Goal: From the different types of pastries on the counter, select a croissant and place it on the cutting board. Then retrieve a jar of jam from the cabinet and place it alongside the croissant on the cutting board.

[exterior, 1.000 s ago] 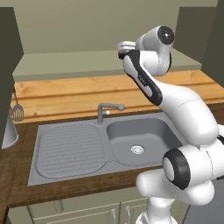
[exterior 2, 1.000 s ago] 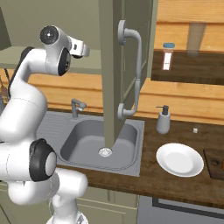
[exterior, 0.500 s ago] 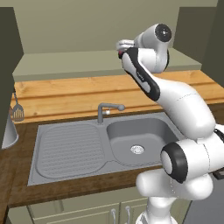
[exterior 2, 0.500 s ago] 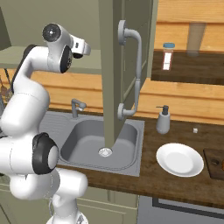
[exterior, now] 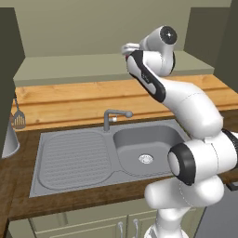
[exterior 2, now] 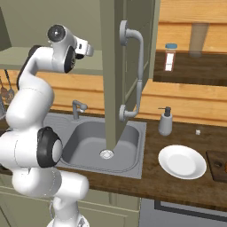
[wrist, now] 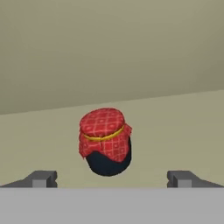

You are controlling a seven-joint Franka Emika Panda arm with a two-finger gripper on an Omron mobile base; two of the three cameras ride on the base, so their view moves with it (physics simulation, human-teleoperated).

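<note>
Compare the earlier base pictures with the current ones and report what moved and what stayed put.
Almost nothing. In the left base view the arm's upper joint sits a touch further left over the cabinet shelf than a second ago. Nothing was taken or let go: in the hand view the pincer is open, with the jar of jam standing free ahead. The sink, white plate and soap dispenser are unchanged.

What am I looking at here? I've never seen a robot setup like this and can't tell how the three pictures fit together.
It is one simulated kitchen seen by three cameras. Two ride on the robot's base, left and right behind the white arm, looking over a steel sink set in the wooden counter. A white plate and a soap bottle stand beside it. The arm reaches up into the open cabinet. The third camera sits on the hand: its two dark fingers are spread wide, holding nothing, aimed at the jar of jam on the shelf.
</note>
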